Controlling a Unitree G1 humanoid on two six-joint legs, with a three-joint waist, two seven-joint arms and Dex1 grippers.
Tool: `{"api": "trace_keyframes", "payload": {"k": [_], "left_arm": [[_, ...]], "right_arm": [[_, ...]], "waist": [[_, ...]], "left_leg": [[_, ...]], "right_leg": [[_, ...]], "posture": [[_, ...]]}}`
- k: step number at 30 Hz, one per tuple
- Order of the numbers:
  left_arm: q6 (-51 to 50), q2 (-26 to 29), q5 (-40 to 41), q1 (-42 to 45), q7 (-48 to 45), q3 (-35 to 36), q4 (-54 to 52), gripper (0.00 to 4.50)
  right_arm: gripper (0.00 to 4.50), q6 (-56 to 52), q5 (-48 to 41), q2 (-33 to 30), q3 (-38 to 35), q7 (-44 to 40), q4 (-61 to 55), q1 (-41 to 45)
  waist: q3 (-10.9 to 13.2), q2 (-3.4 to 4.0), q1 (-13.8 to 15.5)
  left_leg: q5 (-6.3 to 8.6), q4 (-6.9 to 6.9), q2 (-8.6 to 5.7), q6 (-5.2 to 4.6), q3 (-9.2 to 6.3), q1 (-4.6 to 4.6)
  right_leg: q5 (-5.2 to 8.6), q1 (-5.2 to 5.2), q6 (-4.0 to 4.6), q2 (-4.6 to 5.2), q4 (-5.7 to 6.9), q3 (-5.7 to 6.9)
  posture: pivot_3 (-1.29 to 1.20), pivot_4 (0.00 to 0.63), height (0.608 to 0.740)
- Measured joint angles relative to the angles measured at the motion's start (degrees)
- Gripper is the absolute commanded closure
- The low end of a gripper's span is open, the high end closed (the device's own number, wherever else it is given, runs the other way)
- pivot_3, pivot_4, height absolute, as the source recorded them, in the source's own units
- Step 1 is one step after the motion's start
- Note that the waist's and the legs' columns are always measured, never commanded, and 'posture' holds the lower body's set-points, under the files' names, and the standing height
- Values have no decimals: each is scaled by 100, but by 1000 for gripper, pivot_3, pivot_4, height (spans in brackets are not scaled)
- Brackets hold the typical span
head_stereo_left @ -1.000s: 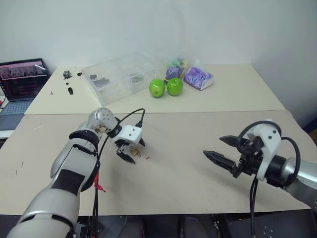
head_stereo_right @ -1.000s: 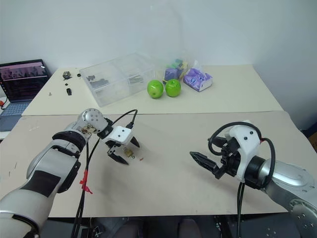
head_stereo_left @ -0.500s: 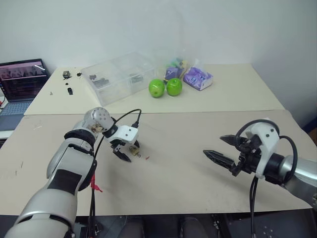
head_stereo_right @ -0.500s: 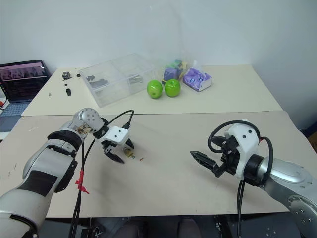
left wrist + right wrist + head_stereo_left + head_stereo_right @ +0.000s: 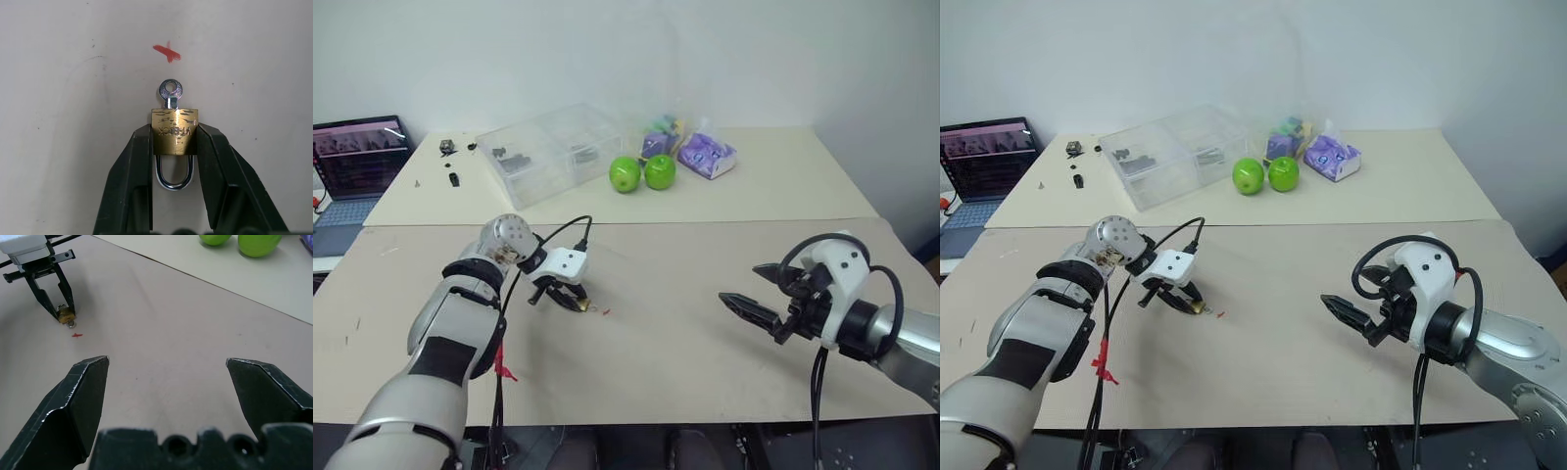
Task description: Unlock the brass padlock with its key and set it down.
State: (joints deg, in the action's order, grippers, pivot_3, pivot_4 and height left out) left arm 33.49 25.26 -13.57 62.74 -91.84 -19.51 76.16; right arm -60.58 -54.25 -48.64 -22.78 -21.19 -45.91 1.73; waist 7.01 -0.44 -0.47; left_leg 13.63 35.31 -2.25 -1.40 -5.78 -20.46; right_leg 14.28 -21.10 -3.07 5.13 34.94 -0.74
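My left gripper point(image 5: 173, 139) clamped the padlock point(image 5: 174, 131) flat on the table point(image 5: 705, 343), key point(image 5: 170, 94) inserted. My right gripper point(image 5: 166, 382) stood open, well apart. A shallow side grip risked the padlock twisting when the key turned.

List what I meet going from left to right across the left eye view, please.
laptop → left gripper closed on the brass padlock → red mark → two green apples → purple packet → right gripper, open.
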Motion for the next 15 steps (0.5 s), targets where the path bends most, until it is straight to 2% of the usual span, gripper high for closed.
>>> {"api": "trace_keyframes", "payload": {"k": [4,8,15], "left_arm": [[-444,-243,370,-142,-29,116,-183,3735],[-1043,-557,925,-447,-46,85,-874,3735],[-2358,-439,1352,-1136,7,109,-2977,3735]], "right_arm": [[0,29,68,1,85,17,9,23],[0,77,157,54,291,48,31,89],[0,131,321,148,459,111,65,209]], "waist": [[0,0,69],[0,-1,48],[-7,12,-65]], "left_leg": [[0,15,-6,0,-1,-7],[14,54,-3,-23,-6,-29],[27,51,16,-45,-7,-6]], "right_leg": [[0,3,-1,6,-2,1],[-1,-5,-1,-1,1,-1],[-1,0,0,-22,5,-12]], "posture": [[0,150,740],[0,150,740],[0,150,740]]}}
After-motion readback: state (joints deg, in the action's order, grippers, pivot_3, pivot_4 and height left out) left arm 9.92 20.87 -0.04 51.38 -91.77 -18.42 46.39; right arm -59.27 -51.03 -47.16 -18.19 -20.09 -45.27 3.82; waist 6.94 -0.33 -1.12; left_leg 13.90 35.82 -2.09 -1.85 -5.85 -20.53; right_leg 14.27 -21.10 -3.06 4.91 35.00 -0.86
